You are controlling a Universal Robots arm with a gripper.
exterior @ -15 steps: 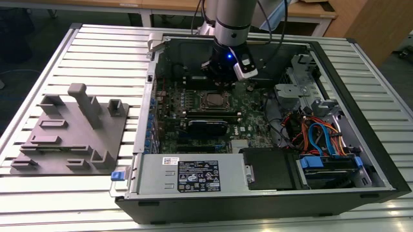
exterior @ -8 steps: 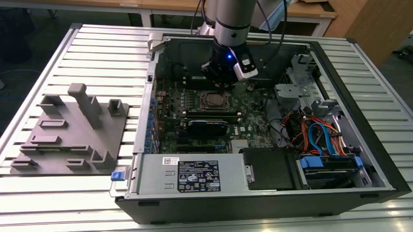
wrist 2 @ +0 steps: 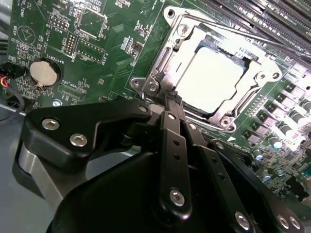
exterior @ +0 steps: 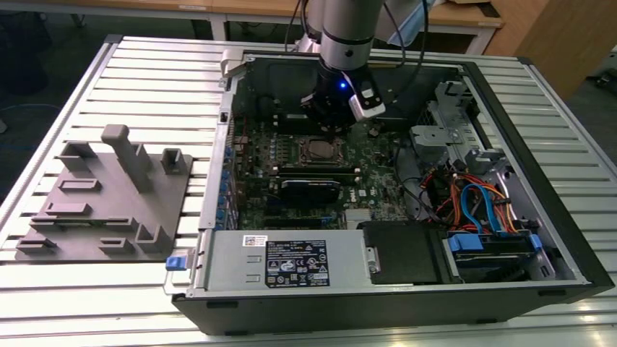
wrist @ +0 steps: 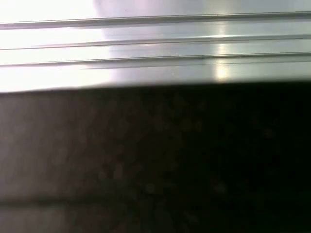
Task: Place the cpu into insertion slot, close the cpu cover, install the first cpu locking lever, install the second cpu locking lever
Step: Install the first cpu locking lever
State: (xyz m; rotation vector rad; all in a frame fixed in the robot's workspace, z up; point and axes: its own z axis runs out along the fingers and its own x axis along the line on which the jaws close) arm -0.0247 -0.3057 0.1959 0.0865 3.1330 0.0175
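In the exterior view my gripper (exterior: 333, 129) hangs inside the open computer case, just above the far edge of the insertion slot (exterior: 316, 150) on the green board. In the second wrist view the cpu (wrist 2: 209, 77) lies in the socket, its bright silver top showing. The cpu cover (wrist 2: 181, 46) lies flat around it as a silver frame. My gripper (wrist 2: 167, 100) has its black fingers pressed together, and their tips rest at one corner of the socket by a small metal hook. A thin locking lever (wrist 2: 272, 42) runs along the opposite side of the socket.
Black memory sticks (exterior: 313, 170) lie beside the socket, with a coin battery (wrist 2: 43, 70) on the board. A power supply (exterior: 289, 262), coloured cables (exterior: 472, 202) and the case walls (exterior: 550, 166) hem the board in. A grey fixture block (exterior: 106, 195) stands on the ribbed table at the exterior view's left.
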